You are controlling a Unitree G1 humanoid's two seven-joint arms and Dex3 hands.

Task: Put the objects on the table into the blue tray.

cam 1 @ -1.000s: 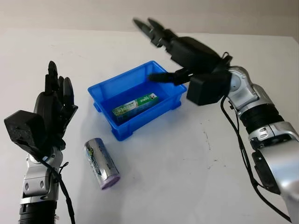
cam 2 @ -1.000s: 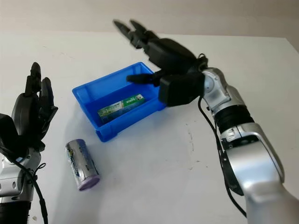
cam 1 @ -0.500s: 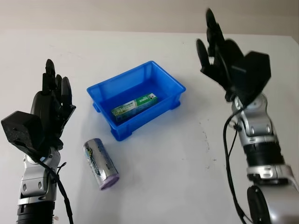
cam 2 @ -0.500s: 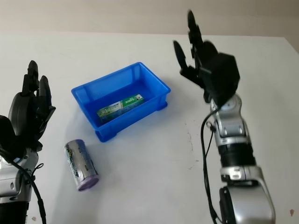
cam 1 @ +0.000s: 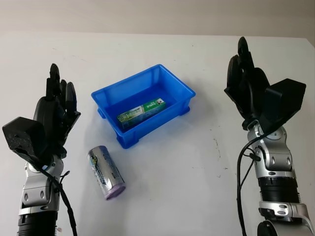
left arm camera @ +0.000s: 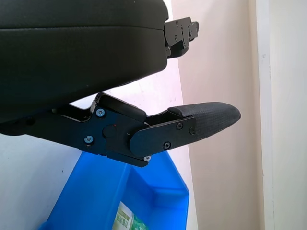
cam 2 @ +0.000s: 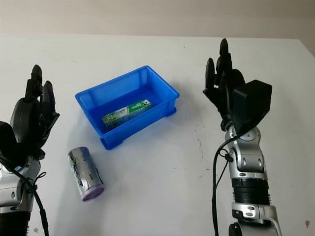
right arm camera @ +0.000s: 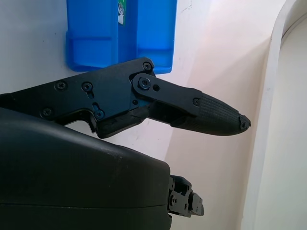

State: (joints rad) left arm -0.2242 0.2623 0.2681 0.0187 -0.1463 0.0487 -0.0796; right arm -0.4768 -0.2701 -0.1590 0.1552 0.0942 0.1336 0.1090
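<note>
The blue tray (cam 1: 172,83) sits mid-table, and a green and white box (cam 1: 141,111) lies inside it. On the table in front of the tray's left corner lies a silver can with a purple end (cam 1: 106,171), on its side. My left hand (cam 1: 55,105) is raised, open, at the left, a little beyond and left of the can. My right hand (cam 1: 244,81) is raised, open, to the right of the tray, holding nothing. The tray (left arm camera: 144,191) and the box (left arm camera: 125,221) also appear past the left hand's fingers (left arm camera: 201,117). The tray's end (right arm camera: 120,33) lies beyond the right hand's fingers (right arm camera: 211,115).
The white table (cam 1: 187,167) stretches wide in front of and to the right of the tray. A beige wall (cam 1: 157,14) runs behind its far edge.
My right hand has pulled back from above the tray's far right side, swinging right and towards me, and now points forward, about level. The left hand, can and box have stayed put.
</note>
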